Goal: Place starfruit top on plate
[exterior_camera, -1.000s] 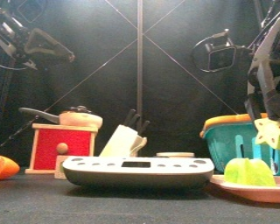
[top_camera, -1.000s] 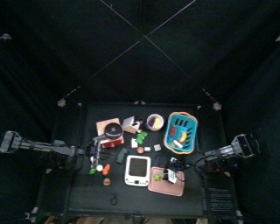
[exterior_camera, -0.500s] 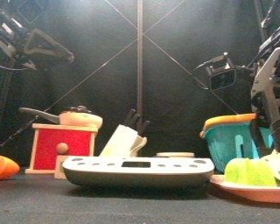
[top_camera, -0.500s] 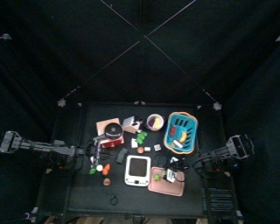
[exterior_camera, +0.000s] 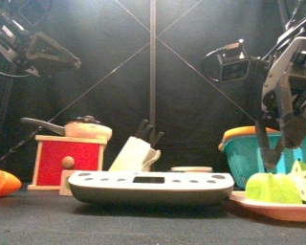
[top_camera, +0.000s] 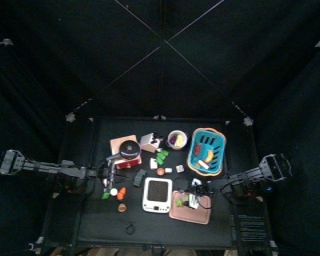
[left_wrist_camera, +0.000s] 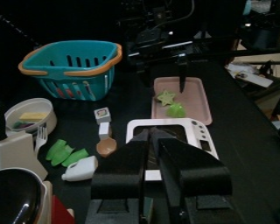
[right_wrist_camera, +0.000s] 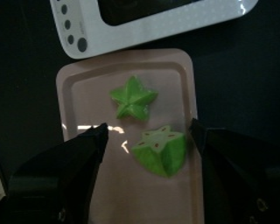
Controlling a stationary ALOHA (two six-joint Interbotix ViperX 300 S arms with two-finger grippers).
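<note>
Over the pink plate at the counter's 4 o'clock, the right hand hangs released, straight above the starfruit body lying between its fingers, looks like it's basically placed already.

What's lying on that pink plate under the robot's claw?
On the pink plate lie two green starfruit pieces, apart: a flat star-shaped top and a chunkier starfruit body. The right gripper hangs open above them, holding nothing. Its jaws hide parts of the plate.
</note>
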